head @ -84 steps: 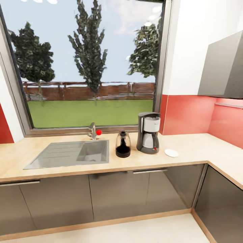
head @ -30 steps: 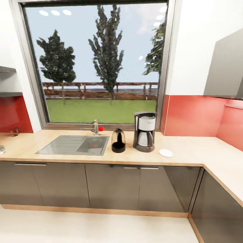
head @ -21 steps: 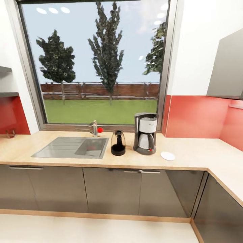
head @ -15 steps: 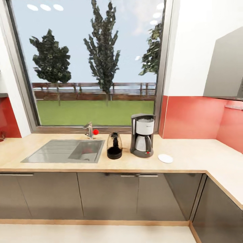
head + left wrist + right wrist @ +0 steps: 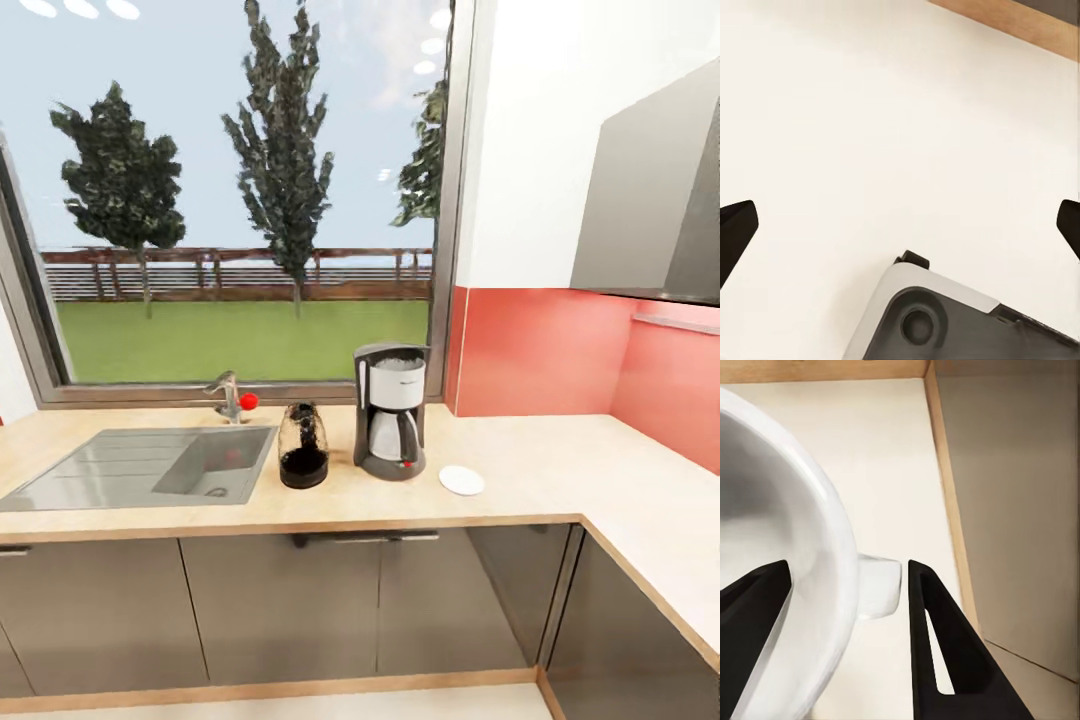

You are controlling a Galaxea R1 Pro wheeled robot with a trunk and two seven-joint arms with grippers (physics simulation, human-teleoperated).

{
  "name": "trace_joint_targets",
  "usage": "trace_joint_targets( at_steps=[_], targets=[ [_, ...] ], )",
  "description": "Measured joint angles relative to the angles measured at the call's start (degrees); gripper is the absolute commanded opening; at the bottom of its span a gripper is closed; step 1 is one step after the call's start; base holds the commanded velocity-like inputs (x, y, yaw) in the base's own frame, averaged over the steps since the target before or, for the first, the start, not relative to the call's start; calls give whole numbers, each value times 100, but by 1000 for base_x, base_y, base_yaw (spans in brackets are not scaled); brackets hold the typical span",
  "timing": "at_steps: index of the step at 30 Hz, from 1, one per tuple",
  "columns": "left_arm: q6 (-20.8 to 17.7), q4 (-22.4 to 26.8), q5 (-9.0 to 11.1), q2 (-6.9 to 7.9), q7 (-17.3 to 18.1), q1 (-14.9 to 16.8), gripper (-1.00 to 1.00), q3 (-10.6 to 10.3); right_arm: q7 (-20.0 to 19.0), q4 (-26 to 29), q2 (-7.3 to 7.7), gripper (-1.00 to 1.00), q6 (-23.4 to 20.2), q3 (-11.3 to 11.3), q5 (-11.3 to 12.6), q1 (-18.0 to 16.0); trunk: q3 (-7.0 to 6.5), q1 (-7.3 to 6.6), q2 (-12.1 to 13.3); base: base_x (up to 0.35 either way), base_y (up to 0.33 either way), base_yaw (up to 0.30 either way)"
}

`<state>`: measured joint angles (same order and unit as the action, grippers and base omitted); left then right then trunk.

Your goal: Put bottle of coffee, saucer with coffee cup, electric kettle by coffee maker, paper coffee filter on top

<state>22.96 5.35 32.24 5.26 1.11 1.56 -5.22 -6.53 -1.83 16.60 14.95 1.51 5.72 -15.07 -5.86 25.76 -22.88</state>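
1. Standing on counter [image 5: 520, 480]: kettle [image 5: 303, 459], coffee maker [image 5: 390, 410], saucer [image 5: 461, 480], in a row.
2. Gripping cup [image 5: 787, 577] in right jaws, above floor [image 5: 892, 465].
3. Gaping wide, left jaws, holding nothing.

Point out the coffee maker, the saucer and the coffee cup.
coffee maker [image 5: 389, 410], head view, white filter housing.
saucer [image 5: 461, 480], head view, plate's centre.
coffee cup [image 5: 810, 585], right wrist view, outer wall.

white saucer [image 5: 461, 480], white coffee cup [image 5: 787, 562], light wood-grain kitchen countertop [image 5: 520, 475], red backsplash [image 5: 540, 350].
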Motion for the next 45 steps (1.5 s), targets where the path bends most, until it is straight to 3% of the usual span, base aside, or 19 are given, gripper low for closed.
trace_joint_targets(
  at_steps=[19,23,31,35,36,40,41,44,45],
  targets=[
    [1,-2,36,7,0,0,100,7,-4,3,-13,-100,-9,-1,-15,63,0,1,0,4,-8,0],
    [5,-2,19,9,0,0,100,0,58,16,-383,-100,-57,53,-286,64,0,1,0,0,0,0],
    [-3,-3,39,9,0,0,100,3,106,332,-754,-100,-819,32,-453,57,-1,1,0,0,0,0],
    [-3,-8,25,5,0,1,100,-1,229,1428,-855,-100,-2048,37,-495,52,-2,1,0,0,0,0],
    [-3,-35,18,6,0,0,100,0,288,1990,-872,-100,-2702,44,-533,51,-2,1,0,0,0,0],
    [5,-100,-5,8,0,0,100,-1,444,3340,-896,-100,-4287,39,-788,54,-2,1,0,0,0,0],
    [6,-108,17,9,0,0,100,0,519,4046,-902,-100,-5224,40,-1008,55,-1,1,1,0,0,0],
    [6,-115,14,7,1,1,100,-2,552,5255,-910,-100,-6178,37,-1110,55,-2,0,-1,0,0,0],
    [6,-115,4,8,0,0,100,-1,546,6033,-906,-100,-7005,40,-1146,58,-1,1,2,0,0,0]
  ],
)
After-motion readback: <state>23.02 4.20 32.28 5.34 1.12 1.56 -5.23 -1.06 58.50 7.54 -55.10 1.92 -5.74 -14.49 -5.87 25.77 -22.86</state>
